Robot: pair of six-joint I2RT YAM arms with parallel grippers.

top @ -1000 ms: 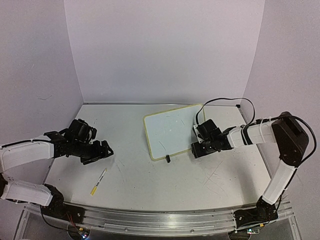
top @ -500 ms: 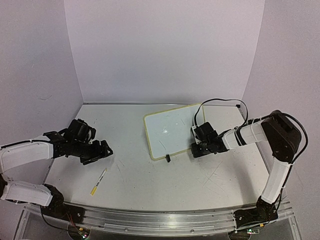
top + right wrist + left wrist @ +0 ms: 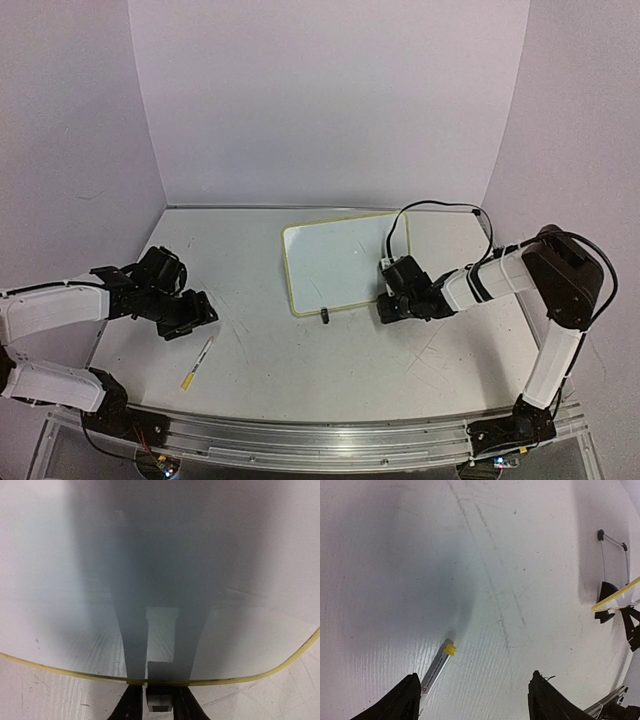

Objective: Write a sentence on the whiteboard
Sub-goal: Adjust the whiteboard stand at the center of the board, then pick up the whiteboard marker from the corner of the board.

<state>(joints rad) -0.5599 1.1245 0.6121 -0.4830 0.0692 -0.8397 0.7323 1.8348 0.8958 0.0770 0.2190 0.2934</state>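
Note:
The whiteboard (image 3: 335, 262), white with a pale yellow rim, lies flat at the middle of the table. My right gripper (image 3: 388, 304) is at its near right corner. In the right wrist view the right gripper (image 3: 159, 692) is shut on a small grey clip foot (image 3: 160, 703) under the whiteboard's rim (image 3: 60, 669). Another black clip foot (image 3: 325, 317) shows at the near edge. A marker (image 3: 197, 363) with a yellow cap lies near the front left. My left gripper (image 3: 193, 315) hovers open just above the marker (image 3: 436, 667), which lies beside the left gripper's (image 3: 475, 697) left finger.
The tabletop (image 3: 330, 360) is scuffed with faint pen marks. A black cable (image 3: 440, 208) loops over the right arm behind the board. White walls close in the back and both sides. A metal rail (image 3: 320, 440) runs along the front edge.
The right gripper has closed on the board's clip foot and the board has swung squarer and slightly left. The left gripper has moved slightly down and toward the front, nearer the marker, its jaws a little narrower.

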